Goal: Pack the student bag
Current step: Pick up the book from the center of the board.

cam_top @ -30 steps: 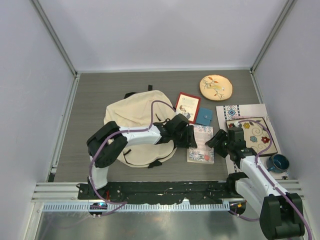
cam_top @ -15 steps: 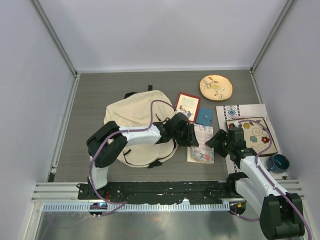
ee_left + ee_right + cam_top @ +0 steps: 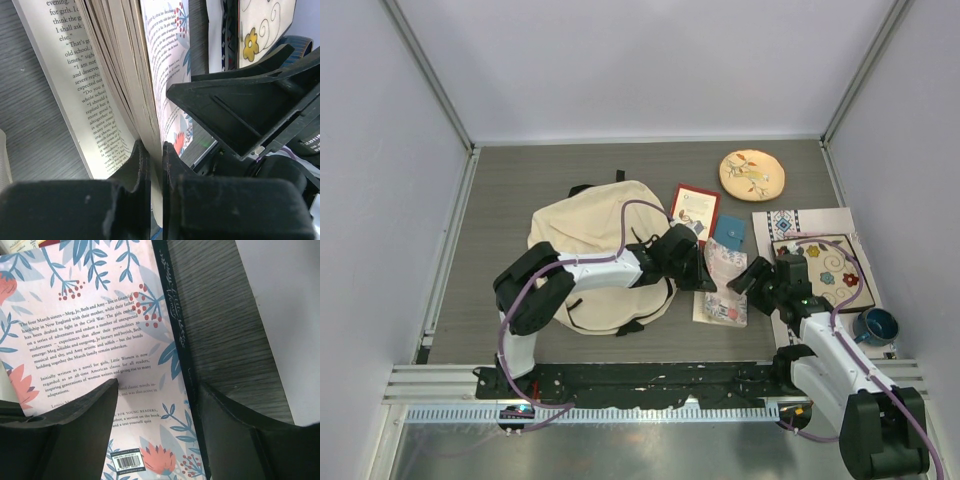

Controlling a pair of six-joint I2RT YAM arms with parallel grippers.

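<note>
Pinching book [image 3: 145, 75], left gripper [image 3: 156, 148] clamped tight

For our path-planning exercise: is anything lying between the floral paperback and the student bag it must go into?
No loose object does. The floral paperback lies right beside the student bag. Only the left arm stretches across the bag, with the left gripper pinching the book's edge.

Overhead view facing down, both wrist views close, sharing the book [image 3: 728, 300]
</note>
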